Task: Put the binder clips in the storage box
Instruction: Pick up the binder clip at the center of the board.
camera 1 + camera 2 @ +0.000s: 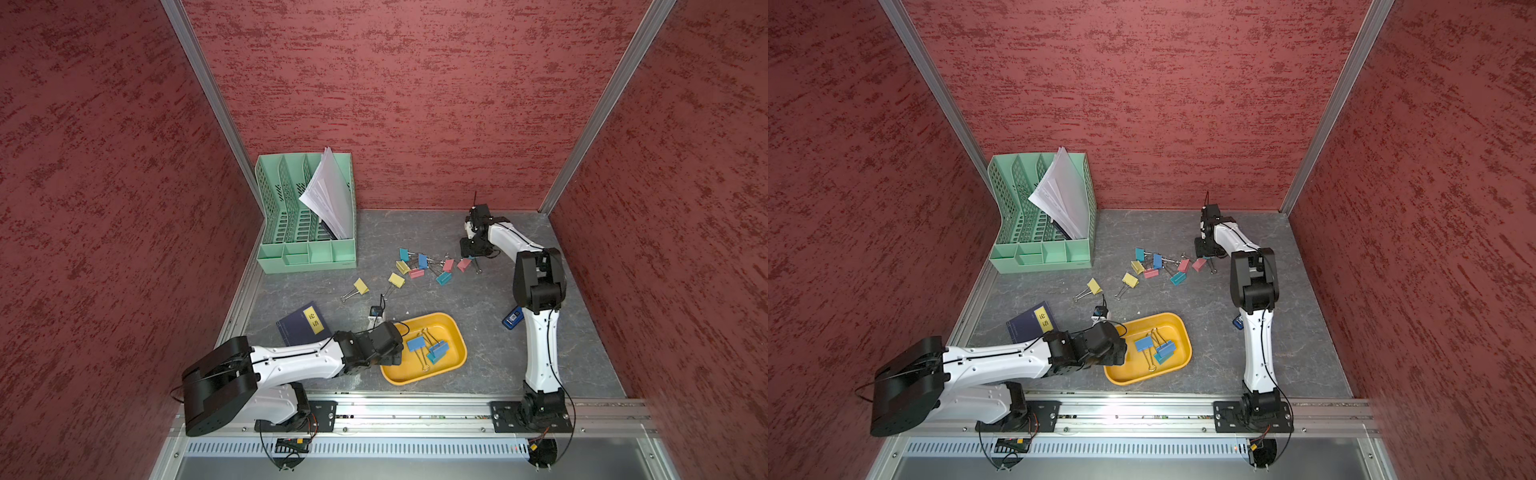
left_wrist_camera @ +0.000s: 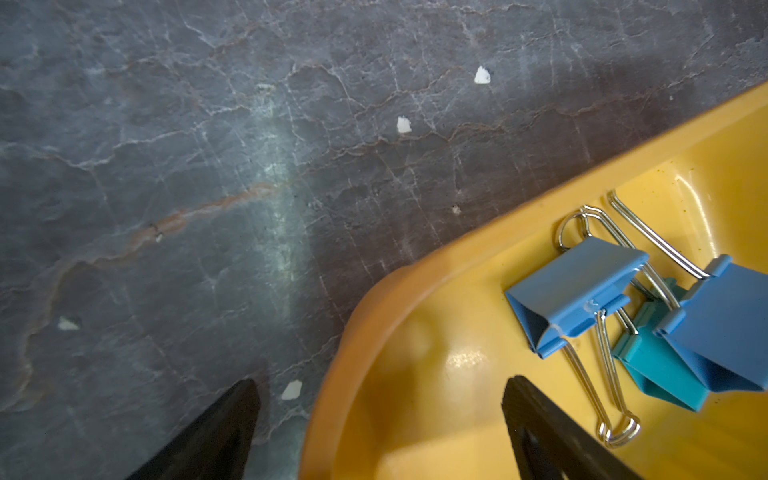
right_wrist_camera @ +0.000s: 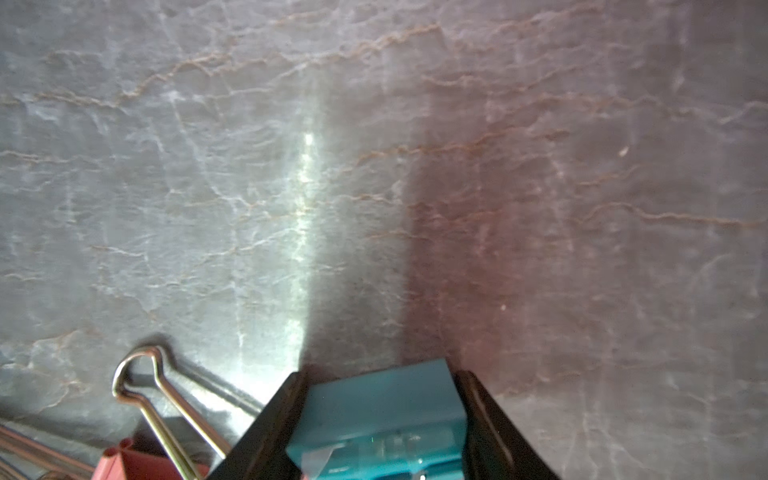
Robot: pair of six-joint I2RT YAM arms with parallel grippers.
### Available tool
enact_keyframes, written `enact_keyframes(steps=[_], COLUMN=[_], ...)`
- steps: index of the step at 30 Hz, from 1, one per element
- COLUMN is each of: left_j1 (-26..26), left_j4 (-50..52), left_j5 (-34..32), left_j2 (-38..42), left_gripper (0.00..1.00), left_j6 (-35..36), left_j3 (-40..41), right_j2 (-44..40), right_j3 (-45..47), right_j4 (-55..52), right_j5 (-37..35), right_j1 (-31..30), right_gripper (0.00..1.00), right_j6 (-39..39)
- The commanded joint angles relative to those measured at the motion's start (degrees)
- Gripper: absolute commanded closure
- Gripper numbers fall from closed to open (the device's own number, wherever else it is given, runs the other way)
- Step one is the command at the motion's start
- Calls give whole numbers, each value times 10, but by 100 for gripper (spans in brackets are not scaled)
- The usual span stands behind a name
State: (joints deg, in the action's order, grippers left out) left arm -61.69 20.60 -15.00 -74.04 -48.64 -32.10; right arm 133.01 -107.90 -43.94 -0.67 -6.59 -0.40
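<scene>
The right fingers (image 3: pixel 270 424) are clamped on a teal clip (image 3: pixel 374 415), bottom of that wrist frame. The left fingers (image 2: pixel 216 428) hang wide open over the storage box (image 1: pixel 407 372) corner, lower middle in both top views, three clips (image 1: pixel 428 347) inside. The other clips (image 1: pixel 419 266) lie mid-frame on the tabletop (image 1: pixel 478 299).

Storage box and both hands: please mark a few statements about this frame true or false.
1. The storage box holds three binder clips. True.
2. The left hand grips a clip. False: it is open and empty, straddling the box's rim.
3. The right hand has its fingers on either side of a teal clip. True.
4. The green file organizer is empty. False: papers stand in it.
</scene>
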Motion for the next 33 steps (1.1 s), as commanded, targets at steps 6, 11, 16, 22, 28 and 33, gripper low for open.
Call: enact_keyframes(steps=[6, 11, 16, 22, 28, 33], left_j1=[1, 0, 0, -4, -9, -11], left_j4=[-3, -12, -21, -33, -41, -36], left_j5=[-6, -3, -1, 0, -3, -12], left_j2=[-6, -8, -8, -17, -16, 2], left_gripper=[4, 4, 4, 4, 4, 4], left_j6=[-1, 0, 0, 3, -1, -14], left_j3=[1, 3, 7, 6, 12, 23], right_j2=[-152, -260, -418, -542, -562, -534], right_j3=[35, 126, 284, 443, 518, 538], right_j4=[10, 11, 29, 94, 149, 171], right_j5=[-2, 15, 66, 63, 25, -6], right_j1=[-5, -41, -141, -336, -432, -487], right_gripper=[51, 51, 51, 49, 49, 46], right_j6=[28, 39, 105, 216, 306, 371])
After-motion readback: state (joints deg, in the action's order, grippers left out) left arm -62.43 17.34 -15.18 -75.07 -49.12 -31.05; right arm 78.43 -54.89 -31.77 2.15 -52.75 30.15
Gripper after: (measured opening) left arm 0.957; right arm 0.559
